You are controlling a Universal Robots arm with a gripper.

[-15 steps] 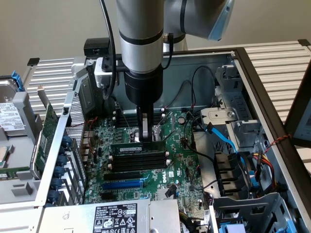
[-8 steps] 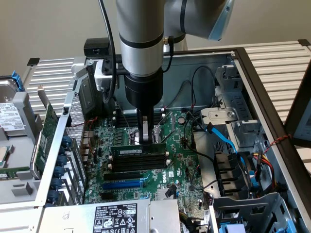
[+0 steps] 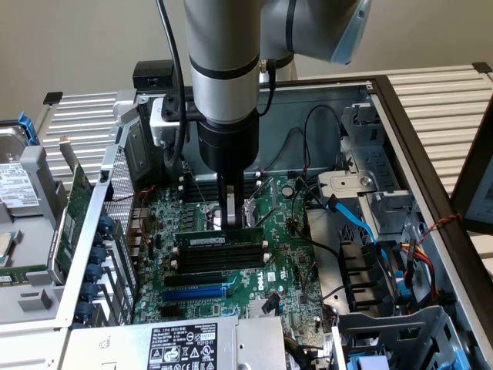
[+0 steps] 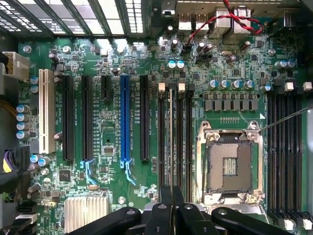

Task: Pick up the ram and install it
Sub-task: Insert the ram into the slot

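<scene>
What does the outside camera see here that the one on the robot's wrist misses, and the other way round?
Exterior view: the grey arm standing over the open computer case, a blue cable on that view's right, and the ram, a green stick with a white label, held upright in the gripper at the black memory slots. Wrist view: a white slot and a finned silver heatsink. Both: the green motherboard, its long blue slot and those memory slots.
</scene>
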